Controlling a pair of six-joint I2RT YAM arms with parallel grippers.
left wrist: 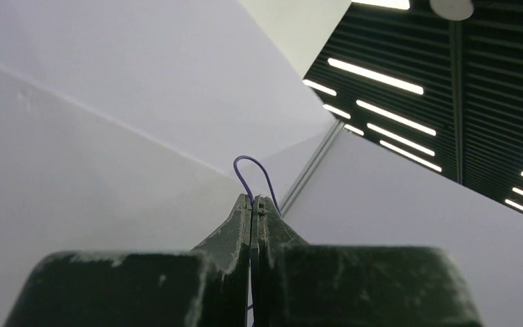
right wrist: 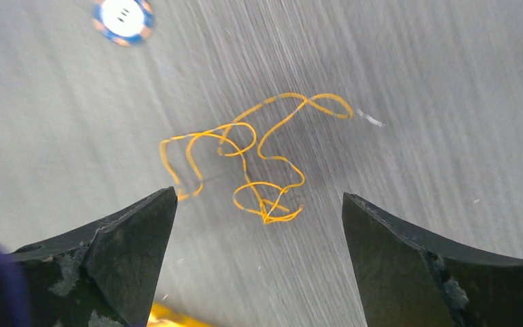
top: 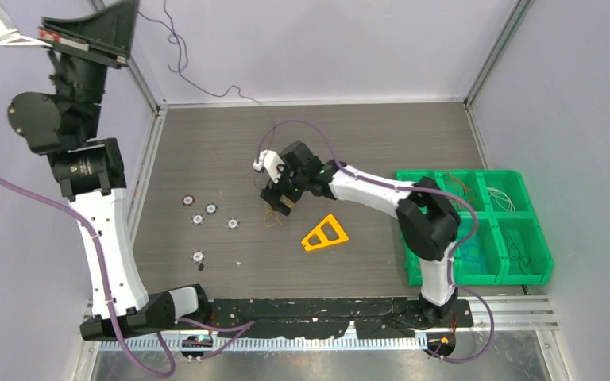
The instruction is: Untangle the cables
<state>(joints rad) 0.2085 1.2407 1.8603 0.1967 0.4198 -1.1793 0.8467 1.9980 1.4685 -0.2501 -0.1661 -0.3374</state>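
**A:** Where is the left pincer?

**B:** High at the far left, well above the counter. It is clenched on a purple cable, and a small loop pokes out past its tips.

**A:** And the rest of that cable?

**B:** From above, a thin dark line hangs from that pincer and runs down the back wall to the counter's far edge.

**A:** The right pincer?

**B:** Released, with its jaws wide, low over mid-counter and grasping nothing. An orange cable lies flat on the counter just ahead of its fingers. The cable is looped over itself, with a tight snarl at the near end.

**A:** Do they touch?

**B:** No, the wrist view shows them apart.

**A:** What else is there?

**B:** A yellow triangle lies just right of that pincer. Five small discs sit to its left. A green bin stands at the right edge, with cables in several compartments.
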